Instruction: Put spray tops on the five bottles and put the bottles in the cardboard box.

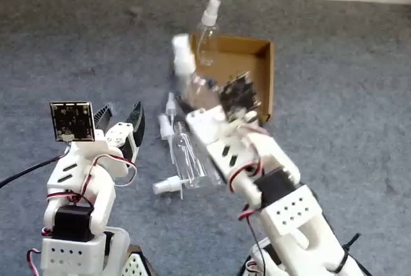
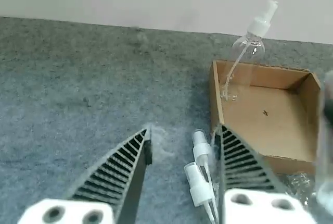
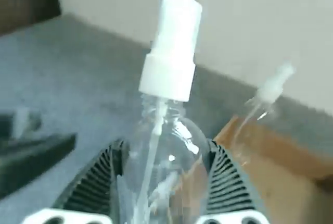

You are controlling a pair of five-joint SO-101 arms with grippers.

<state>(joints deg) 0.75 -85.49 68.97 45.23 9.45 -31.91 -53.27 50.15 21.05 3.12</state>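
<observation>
- Okay, right gripper [image 3: 165, 148] first: jaws clenched on the belly of a clear bottle [image 3: 177, 130], a ribbed finger pressing each side.
- That bottle wears its white spray top [image 3: 171, 52], which pokes out well past the fingertips, the dip tube running down inside.
- Just beyond those jaws sits the cardboard box [image 3: 281, 156], open side up.
- At the box's far corner stands a second capped bottle [image 3: 265, 94], apart from the held one.
- In the high view the held bottle hangs at the box's edge; whether it is over the rim or just outside, I cannot tell.
- Off to one side of the right jaws, well above the grey mat [image 1: 334, 64], is the dark left finger [image 3: 36, 151].
- Over to the left gripper [image 2: 183, 130]: jaws released, partly open, gripping nothing, tips well above the mat.
- Between them, close to one finger [image 2: 239, 166], lies a loose spray top [image 2: 201, 148], with another spray top [image 2: 196, 185] touching it nearer the palm.
- Ahead of the left jaws and off to that finger's side is the box corner.
- Between the two arms a lying bottle [image 1: 189, 154] rests on its side, a third loose top [image 1: 168, 186] by its near end.
- Pose: the right arm stretches out long and diagonal towards the box; the left arm stands folded, wrist pointing forward, nearly level.
</observation>
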